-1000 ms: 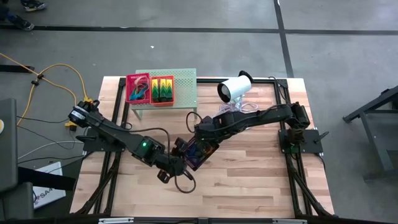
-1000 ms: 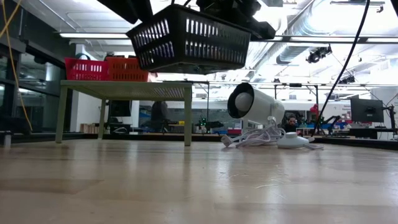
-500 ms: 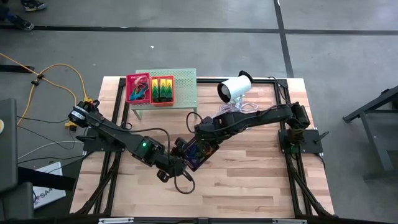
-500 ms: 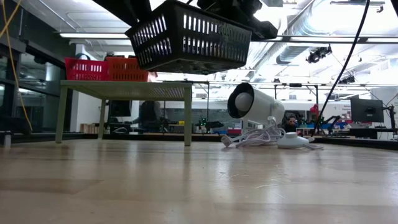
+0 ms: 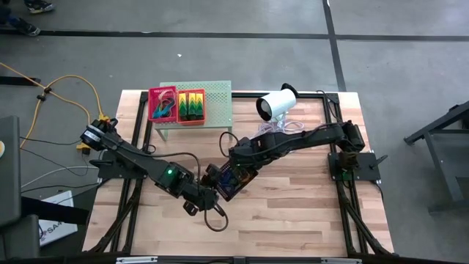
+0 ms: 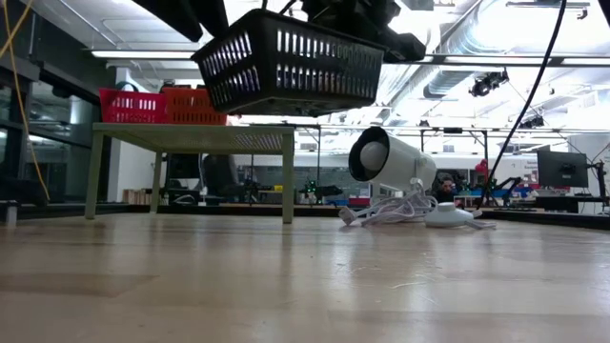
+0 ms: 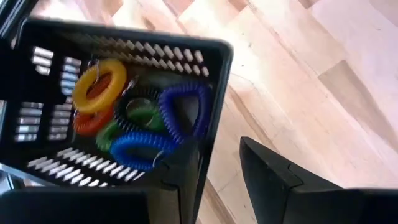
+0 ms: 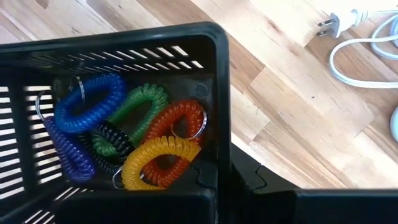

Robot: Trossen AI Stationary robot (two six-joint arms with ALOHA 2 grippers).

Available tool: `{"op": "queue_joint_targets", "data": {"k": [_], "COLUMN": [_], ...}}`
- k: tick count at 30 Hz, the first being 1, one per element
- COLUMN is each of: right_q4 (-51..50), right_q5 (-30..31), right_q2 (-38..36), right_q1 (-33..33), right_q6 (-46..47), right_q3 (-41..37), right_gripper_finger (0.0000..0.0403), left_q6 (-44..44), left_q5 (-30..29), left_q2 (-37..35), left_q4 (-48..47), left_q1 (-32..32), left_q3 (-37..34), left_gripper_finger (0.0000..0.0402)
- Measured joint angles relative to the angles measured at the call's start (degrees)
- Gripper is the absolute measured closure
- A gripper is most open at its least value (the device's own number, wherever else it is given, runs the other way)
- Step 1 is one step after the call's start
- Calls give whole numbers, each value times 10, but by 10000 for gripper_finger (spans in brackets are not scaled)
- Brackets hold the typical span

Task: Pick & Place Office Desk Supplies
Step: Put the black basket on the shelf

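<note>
**Black basket held aloft by the right arm**

I have the black basket (image 6: 291, 62) in the air, well clear of the tabletop (image 6: 305, 286), near the green stand (image 5: 212, 110). The right pincer (image 8: 227, 177) pinches one wall; the left pincer (image 7: 214, 180) straddles the opposite wall, part-spread. Coiled loops (image 8: 124, 134) lie loose inside. The basket looks light, stiff and open-meshed, so I judge the rim the best hold, kept level.

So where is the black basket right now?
The black basket is up in the air over the middle of the wooden table, held by the right gripper, in front of the green stand.
</note>
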Motion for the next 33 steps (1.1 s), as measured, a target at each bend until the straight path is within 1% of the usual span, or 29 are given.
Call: {"op": "queue_joint_targets", "data": {"k": [3,9,13,18,23,25,33], "right_q4": [15,39,40,40,39,38,37], "right_q5": [0,-14,-10,-10,-13,-14,-17], "right_q2": [0,0,0,1,1,1,1], "right_q1": [-1,-3,-3,-3,-3,-3,-3], "right_q6": [2,-7,-8,-6,0,0,0], "right_q3": [0,0,0,0,0,0,0], "right_gripper_finger": [400,400,400,400,400,400,400], "left_q6": [27,51,42,31,30,30,38], "left_q5": [22,9,10,14,-6,-17,-18], "left_q2": [0,0,9,37,67,73,74], "left_q4": [15,36,33,28,24,23,24], "left_q1": [-10,-32,-27,-16,-3,-2,-7], "left_q3": [0,0,0,0,0,0,0], "left_gripper_finger": [289,289,289,289,289,289,290]}}
